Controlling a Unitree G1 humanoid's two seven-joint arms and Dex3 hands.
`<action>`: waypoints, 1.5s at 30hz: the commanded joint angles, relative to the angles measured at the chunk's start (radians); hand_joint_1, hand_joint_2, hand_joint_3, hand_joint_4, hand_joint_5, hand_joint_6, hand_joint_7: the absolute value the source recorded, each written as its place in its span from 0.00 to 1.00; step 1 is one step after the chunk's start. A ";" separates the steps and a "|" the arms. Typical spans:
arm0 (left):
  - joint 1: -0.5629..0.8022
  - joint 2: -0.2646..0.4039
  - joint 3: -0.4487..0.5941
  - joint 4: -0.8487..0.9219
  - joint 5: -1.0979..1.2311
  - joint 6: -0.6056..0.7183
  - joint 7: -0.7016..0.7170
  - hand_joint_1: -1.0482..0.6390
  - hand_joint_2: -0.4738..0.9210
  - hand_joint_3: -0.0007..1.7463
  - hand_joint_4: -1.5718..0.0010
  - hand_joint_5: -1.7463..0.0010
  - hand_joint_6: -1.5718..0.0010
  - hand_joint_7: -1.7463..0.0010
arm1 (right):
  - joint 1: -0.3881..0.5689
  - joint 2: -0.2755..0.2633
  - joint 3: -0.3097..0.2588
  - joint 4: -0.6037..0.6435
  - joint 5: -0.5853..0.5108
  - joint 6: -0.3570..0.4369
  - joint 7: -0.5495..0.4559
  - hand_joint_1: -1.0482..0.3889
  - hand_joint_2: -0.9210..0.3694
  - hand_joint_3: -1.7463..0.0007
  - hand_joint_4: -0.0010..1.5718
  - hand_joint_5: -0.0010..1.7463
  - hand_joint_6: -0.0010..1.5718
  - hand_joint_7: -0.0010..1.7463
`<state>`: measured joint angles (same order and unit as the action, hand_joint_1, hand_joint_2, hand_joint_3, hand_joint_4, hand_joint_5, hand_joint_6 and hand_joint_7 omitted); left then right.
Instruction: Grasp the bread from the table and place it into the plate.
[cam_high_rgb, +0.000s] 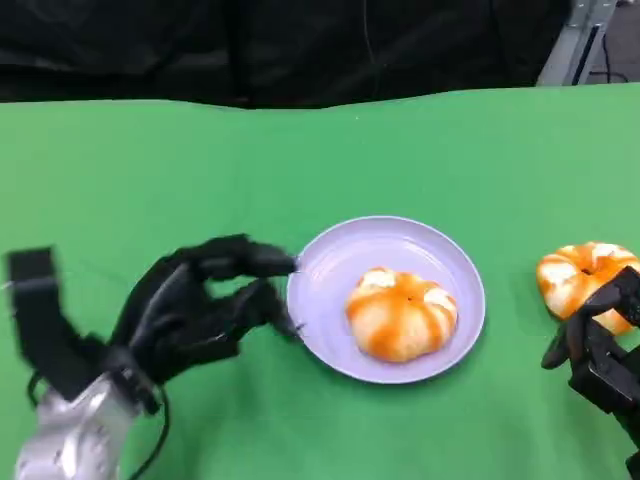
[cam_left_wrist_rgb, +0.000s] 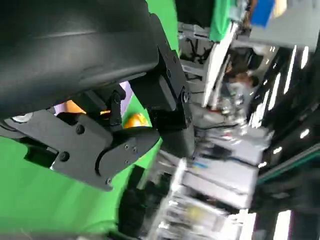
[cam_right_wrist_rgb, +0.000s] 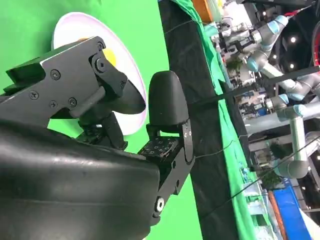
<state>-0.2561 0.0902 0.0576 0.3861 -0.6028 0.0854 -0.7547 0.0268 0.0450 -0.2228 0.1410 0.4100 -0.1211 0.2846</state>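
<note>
A light purple plate (cam_high_rgb: 330, 260) stood near the middle of the green table (cam_high_rgb: 150, 170), and one orange and white bread (cam_high_rgb: 401, 313) lay inside it. A second bread (cam_high_rgb: 572, 277) lay on the table, well apart from the plate on its right side. The left hand (cam_high_rgb: 205, 305) was just beside the left rim of the plate, its fingers (cam_high_rgb: 255, 260) parted and holding nothing. The right hand (cam_high_rgb: 600, 345) was at the near side of the second bread, some way above it and not touching it.
</note>
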 joint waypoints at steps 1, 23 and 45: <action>0.051 0.042 0.061 -0.037 -0.049 0.096 -0.050 0.57 0.75 0.63 0.41 0.00 0.38 0.15 | 0.002 -0.015 -0.006 -0.008 0.003 0.003 0.002 0.67 0.26 0.32 0.49 1.00 0.42 0.93; -0.025 0.068 0.215 0.282 -0.088 0.257 -0.260 0.57 0.79 0.46 0.49 0.00 0.41 0.22 | 0.009 -0.017 -0.017 -0.018 0.017 0.008 0.012 0.67 0.27 0.33 0.50 1.00 0.44 0.91; -0.022 0.058 0.226 0.267 -0.056 0.269 -0.245 0.58 0.73 0.57 0.48 0.00 0.41 0.20 | 0.009 -0.011 -0.016 -0.022 0.017 0.015 0.006 0.68 0.26 0.34 0.49 1.00 0.43 0.92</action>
<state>-0.2850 0.1416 0.2753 0.6683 -0.6696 0.3527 -1.0132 0.0306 0.0435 -0.2291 0.1309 0.4191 -0.1064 0.2935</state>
